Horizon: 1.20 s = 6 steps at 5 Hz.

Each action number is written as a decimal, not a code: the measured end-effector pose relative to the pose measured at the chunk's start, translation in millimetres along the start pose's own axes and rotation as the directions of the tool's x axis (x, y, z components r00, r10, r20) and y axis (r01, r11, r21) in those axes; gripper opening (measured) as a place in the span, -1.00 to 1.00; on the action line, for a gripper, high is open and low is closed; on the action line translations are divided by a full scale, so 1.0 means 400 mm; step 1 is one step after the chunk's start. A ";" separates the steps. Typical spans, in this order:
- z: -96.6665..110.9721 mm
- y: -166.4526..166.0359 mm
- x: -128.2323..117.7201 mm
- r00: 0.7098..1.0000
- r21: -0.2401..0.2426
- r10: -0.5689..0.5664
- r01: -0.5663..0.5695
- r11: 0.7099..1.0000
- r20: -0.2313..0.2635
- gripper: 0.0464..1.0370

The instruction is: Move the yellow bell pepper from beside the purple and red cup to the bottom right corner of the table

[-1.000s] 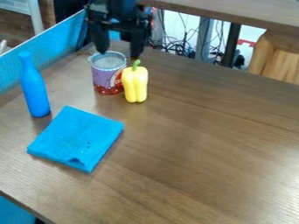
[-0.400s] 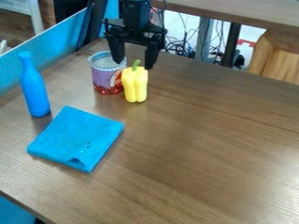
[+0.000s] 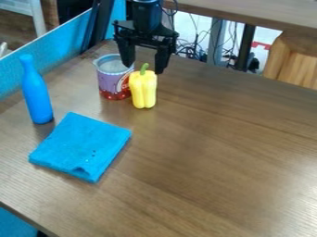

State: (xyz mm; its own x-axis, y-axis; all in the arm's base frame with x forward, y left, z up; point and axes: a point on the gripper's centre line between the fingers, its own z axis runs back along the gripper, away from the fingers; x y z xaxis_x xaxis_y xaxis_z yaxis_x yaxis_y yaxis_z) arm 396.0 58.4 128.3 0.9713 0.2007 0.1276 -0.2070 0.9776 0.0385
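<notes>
Gripper [image 3: 143, 69], jaws spread over yellow pepper [image 3: 143, 92] | can [image 3: 112, 84] beside it | tabletop [image 3: 229, 143] stretches right | bottle [image 3: 37, 95] toward left edge

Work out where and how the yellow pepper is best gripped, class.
Probably by its upper body, below the green stem, coming from above: the yellow pepper stands upright. The can crowds its left side in the view, so gripping its near and far faces looks safer.

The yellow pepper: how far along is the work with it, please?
Positioning looks mostly done: the open gripper hangs by the yellow pepper. Its jaws are apart, holding nothing. Grasping and lifting probably remain: the pepper stands on the table beside the can.
</notes>
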 end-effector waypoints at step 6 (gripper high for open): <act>0.060 -0.018 0.001 1.000 -0.054 0.007 -0.007 0.999 0.011 -0.85</act>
State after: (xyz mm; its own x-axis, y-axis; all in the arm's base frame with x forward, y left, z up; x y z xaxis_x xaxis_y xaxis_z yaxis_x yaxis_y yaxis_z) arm 395.3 49.9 151.8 0.9685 0.2069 0.1383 -0.2067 0.9783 -0.0159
